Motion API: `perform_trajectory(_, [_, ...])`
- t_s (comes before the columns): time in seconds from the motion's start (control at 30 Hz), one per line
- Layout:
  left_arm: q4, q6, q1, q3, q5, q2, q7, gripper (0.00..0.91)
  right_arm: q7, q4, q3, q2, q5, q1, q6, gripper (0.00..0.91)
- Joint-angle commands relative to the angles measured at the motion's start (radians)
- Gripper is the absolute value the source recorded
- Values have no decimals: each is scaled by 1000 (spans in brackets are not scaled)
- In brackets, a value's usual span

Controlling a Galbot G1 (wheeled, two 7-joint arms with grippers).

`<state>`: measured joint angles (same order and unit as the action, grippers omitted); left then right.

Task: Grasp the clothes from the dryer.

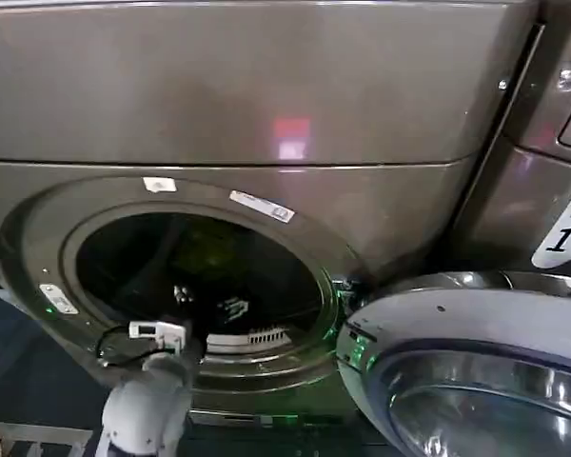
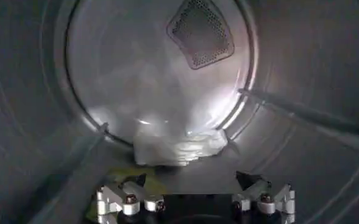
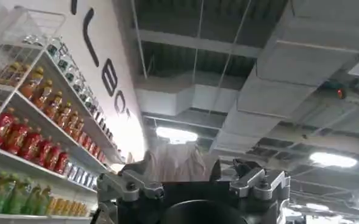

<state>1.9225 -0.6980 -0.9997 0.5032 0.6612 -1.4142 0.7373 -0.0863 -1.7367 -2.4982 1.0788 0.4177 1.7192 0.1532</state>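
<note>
Fingers reaching into the drum, cloth lying just ahead.

The left gripper (image 2: 194, 189) is holding its fingers spread inside the dryer (image 1: 266, 95), a lime piece (image 2: 115, 182) peeking beside one fingertip. Beyond, straight ahead, the white piece of the clothes (image 2: 179, 146) is lying bunched on the drum floor against the back wall. The right gripper (image 3: 194, 179), raised toward the ceiling well away, is pinching a pale cloth (image 3: 176, 161).
</note>
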Motion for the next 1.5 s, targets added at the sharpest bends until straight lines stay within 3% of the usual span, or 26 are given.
perform_trajectory(0.03, [-45,822,76,89,442,18,610,907,-1,-2,1,-1,-1,1,-2,907])
perform_trajectory(0.1, [-56,947,111,94,457,24,611,907,-1,-10,5,-2,-1,-3,0,907])
perform_trajectory(0.27, [-102,981,190,93,497,13,612,907,-1,-19,6,1,-1,-1,2,907])
perform_trajectory(0.73, [-233,1001,259,61,536,-14,612,907,-1,-27,2,12,-3,4,-2,907])
perform_trajectory(1.1, [-321,929,286,48,588,-21,612,907,-1,-38,12,15,-5,0,-1,907])
perform_trajectory(1.5, [-406,933,312,17,668,-47,611,907,0,-45,12,16,-6,-1,1,907])
